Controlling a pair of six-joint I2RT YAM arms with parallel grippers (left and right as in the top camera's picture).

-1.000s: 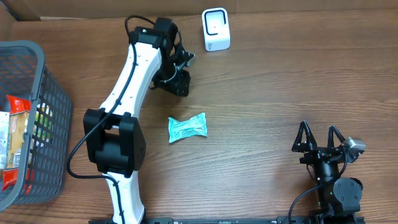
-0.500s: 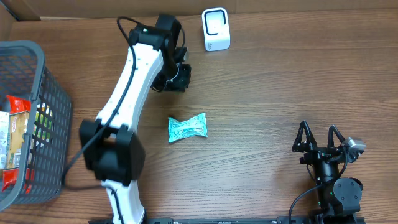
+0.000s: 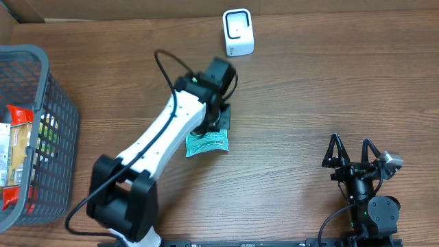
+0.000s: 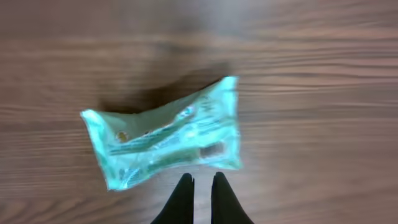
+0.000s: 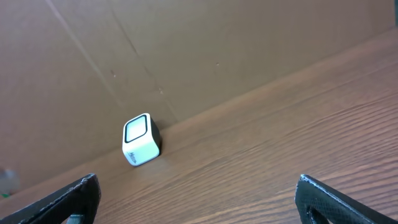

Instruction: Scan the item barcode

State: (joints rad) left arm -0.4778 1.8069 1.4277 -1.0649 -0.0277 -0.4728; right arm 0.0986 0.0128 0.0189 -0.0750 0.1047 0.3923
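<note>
A teal packet (image 3: pixel 208 143) lay flat near the middle of the wooden bench (image 3: pixel 309 89). The white left arm reached in from the lower left, and its black left hand (image 3: pixel 219 125) hung over the packet's upper edge, covering part of it. A small white scanner (image 3: pixel 238 32) stood at the far edge, well apart from the packet. A grey basket (image 3: pixel 60 116) holding packaged goods sat at the left edge. The right hand (image 3: pixel 350 140) rested at the lower right, fingers spread wide, holding nothing
</note>
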